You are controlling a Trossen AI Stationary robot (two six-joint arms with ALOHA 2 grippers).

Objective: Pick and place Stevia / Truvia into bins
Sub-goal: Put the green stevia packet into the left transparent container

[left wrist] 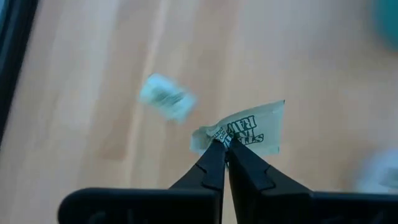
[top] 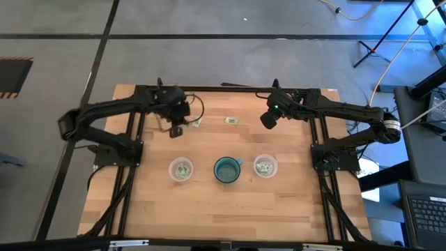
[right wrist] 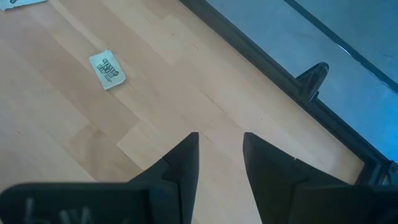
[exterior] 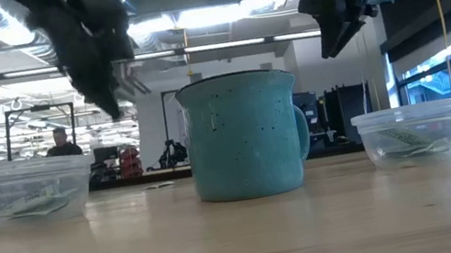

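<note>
Well back from the near edge: two bins, left bin and right bin, stood either side of a teal mug, in a row. Each bin already held packets, exact count unclear, so sorting looked well under way. Farther back, the left gripper was pinched tight on one packet by its corner, lifted off the table, likely for carrying to a bin. Two loose packets lay at the far side: one beside that gripper, one mid-table. The right gripper hung open and empty over bare wood, probably next for the mid-table one.
</note>
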